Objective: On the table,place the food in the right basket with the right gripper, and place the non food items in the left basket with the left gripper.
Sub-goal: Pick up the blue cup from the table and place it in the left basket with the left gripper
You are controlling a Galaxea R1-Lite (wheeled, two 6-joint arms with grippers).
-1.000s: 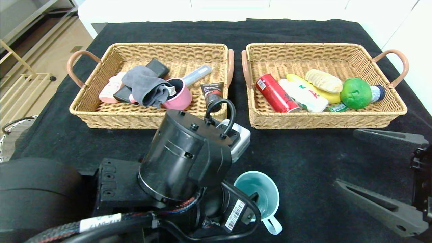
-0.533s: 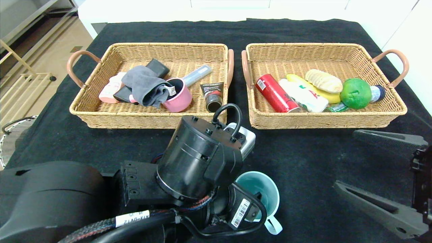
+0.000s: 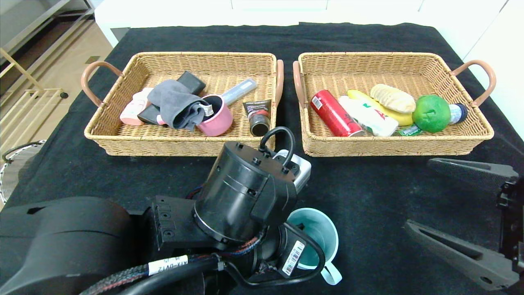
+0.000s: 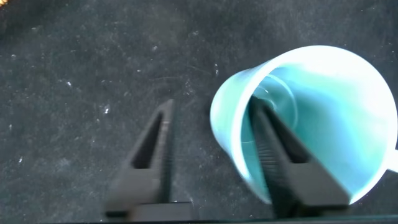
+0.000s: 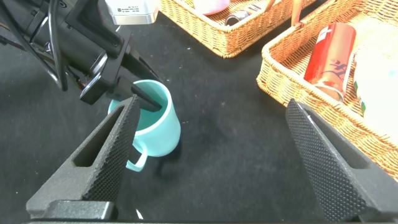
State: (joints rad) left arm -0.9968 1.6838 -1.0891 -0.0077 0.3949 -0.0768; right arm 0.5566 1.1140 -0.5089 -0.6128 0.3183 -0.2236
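The light turquoise plastic mug (image 3: 316, 237) stands on the black cloth table (image 3: 368, 192), and the left gripper (image 4: 211, 158) straddles its wall, one finger inside, not yet clamped, while the right gripper (image 5: 217, 162) waits open nearby.

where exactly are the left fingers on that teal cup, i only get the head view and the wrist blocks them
Observer: The left gripper straddles the wall of the teal cup. One finger reaches down inside the cup and the other is outside it.
Operator: so is the wall pinched or not
Observer: Not pinched. In the left wrist view the outer finger stands apart from the cup, and a strip of the table shows between them.
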